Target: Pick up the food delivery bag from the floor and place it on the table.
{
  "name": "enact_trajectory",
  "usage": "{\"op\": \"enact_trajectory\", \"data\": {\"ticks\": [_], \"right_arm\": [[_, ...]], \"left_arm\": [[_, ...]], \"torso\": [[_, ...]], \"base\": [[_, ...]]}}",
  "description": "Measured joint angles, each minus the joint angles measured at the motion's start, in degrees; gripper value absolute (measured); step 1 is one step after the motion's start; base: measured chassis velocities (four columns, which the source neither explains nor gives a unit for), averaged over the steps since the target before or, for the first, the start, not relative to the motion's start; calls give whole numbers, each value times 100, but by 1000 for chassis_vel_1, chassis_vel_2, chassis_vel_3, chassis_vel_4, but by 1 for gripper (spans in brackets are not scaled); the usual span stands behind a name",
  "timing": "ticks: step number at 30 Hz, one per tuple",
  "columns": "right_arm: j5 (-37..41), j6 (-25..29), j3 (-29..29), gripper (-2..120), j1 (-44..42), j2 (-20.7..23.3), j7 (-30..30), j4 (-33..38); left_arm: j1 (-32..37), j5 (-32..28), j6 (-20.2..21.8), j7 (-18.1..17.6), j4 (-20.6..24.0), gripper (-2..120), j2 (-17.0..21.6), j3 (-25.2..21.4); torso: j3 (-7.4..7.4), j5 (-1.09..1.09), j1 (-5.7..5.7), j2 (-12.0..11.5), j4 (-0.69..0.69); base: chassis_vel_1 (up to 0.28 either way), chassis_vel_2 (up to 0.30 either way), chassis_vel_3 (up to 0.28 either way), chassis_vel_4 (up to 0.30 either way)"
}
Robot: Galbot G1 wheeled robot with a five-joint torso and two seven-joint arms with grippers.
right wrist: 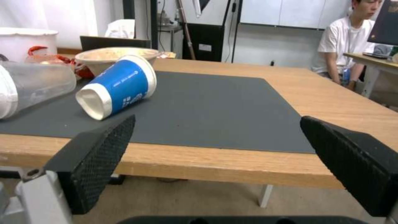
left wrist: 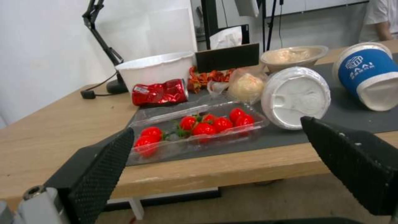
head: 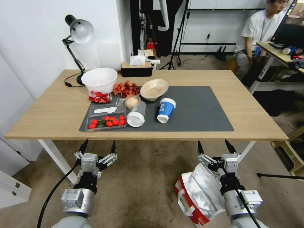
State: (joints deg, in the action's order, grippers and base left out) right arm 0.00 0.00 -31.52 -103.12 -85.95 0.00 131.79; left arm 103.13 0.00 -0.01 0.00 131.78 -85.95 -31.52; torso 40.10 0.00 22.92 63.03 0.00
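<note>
Two pincers gape wide before the desk [head: 57,110].
The food delivery bag [head: 199,193] lies on the floor [head: 139,183] below the right pincer [head: 215,145]; left pincer [head: 98,145] empty.

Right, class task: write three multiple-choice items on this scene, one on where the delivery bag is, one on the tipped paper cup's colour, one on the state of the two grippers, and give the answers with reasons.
1. Where is the food delivery bag?
A. on the table
B. on the floor
C. held in the air

2. What colour is the paper cup lying on the dark mat?
A. blue and white
B. green
C. black

3. How are the left gripper and right gripper?
A. both open
B. both shut
C. left shut on a cup

Answers:
1 B, it lies on the floor under the right arm, in front of the table.
2 A, blue sleeve, white rims.
3 A, the fingers stand apart with nothing between them.
</note>
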Motion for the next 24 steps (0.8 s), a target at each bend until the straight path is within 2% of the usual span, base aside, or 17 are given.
{"op": "enact_trajectory", "data": {"ticks": [24], "right_arm": [[6,-6,0,100,0,2,0,0]], "left_arm": [[-3,-5,0,-6,0,100,6,5]], "torso": [[0,0,0,0,0]], "base": [[0,0,0,0]]}}
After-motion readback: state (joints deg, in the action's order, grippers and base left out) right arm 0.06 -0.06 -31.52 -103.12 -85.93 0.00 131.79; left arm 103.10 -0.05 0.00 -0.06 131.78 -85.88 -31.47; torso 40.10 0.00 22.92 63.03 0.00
